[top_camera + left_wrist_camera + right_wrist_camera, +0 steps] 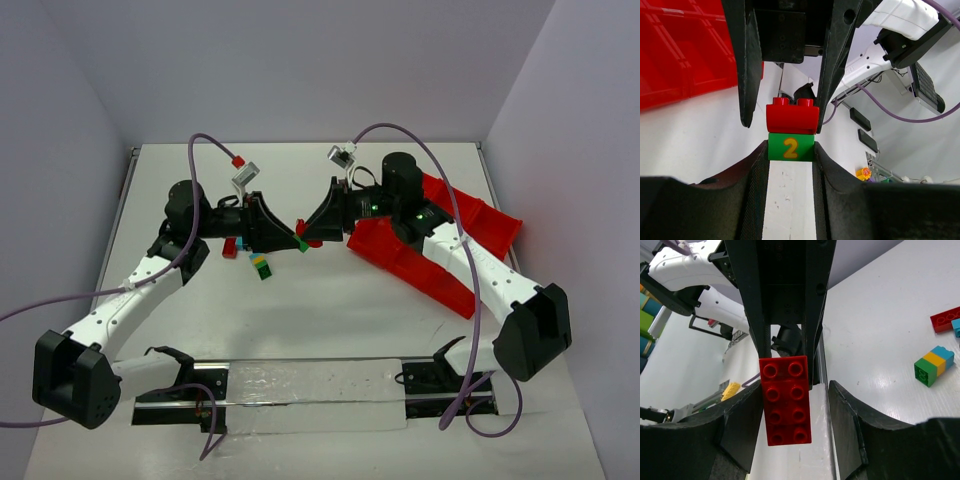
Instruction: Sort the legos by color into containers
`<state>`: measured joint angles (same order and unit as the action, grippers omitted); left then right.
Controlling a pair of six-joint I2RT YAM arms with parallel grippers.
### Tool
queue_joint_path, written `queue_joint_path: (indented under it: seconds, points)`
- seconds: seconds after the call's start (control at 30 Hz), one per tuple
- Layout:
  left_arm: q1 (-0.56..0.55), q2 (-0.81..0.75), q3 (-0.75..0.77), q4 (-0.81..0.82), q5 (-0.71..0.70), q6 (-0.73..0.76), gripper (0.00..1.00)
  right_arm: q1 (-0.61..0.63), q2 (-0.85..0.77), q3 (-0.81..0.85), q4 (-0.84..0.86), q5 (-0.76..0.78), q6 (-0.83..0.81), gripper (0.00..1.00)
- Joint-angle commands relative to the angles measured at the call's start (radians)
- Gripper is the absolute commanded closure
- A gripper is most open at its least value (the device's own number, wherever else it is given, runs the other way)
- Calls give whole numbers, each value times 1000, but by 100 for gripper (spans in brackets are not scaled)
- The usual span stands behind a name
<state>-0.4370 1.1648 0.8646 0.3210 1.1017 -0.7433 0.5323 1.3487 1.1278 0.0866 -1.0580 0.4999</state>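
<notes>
Left claw [790,150] is clamped on the green brick [802,147], just beside the tray [420,270], with the red brick [787,400] stuck on top. Right claw [795,387] sits apart around it, not gripping. A yank might drop red onto the table [330,320].

Bright, even light; soft shadows; mild sheen on table [885,315]; wrist views wide-angle, near fingers [740,435] soft.

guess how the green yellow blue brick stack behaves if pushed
The green, yellow and blue plastic brick stack looks rigid and small, so probably light. Flat sides on the glossy white table suggest sliding, not rolling. A hard shove might split its joints.
</notes>
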Motion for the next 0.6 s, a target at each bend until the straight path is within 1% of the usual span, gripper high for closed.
queue_joint_path:
  seconds: [0.0, 0.03, 0.07, 0.13, 0.17, 0.2, 0.23, 0.27, 0.3, 0.4, 0.43, 0.57]
  points:
    - [-5, -22, 27, 26, 0, 15, 100, 6, -46, 52, -8, 6, -27, 48]
    - [-5, -16, 28, 27, 1, 13, 100, 7, -46, 50, -3, -3, -25, 57]
    - [-5, -16, 29, 27, 1, 13, 100, 6, -45, 48, 0, -3, -23, 58]
    - [-5, -11, 33, 27, 2, 12, 100, 7, -43, 42, 15, -11, -15, 81]
    - [-5, -10, 33, 27, 1, 12, 100, 7, -43, 38, 20, -13, -14, 91]
    - [-5, -11, 34, 27, 1, 12, 100, 6, -43, 38, 23, -13, -15, 92]
    - [-5, -11, 34, 27, 1, 13, 100, 6, -45, 36, 26, -12, -12, 97]
    - [-5, -12, 33, 25, 4, 15, 100, 7, -47, 36, 28, -10, -14, 99]
    - [-5, -13, 33, 17, 5, 20, 100, 7, -50, 36, 28, -4, -16, 100]
    - [-5, -19, 36, -19, -1, 44, 100, 4, -61, 41, -4, 51, -42, 100]
    - [-5, -26, 34, -51, -5, 80, 100, -3, -69, 50, -46, 100, -66, 100]
    - [-1, -49, 32, -138, -7, 147, 100, -42, -84, 50, -79, 153, -77, 100]
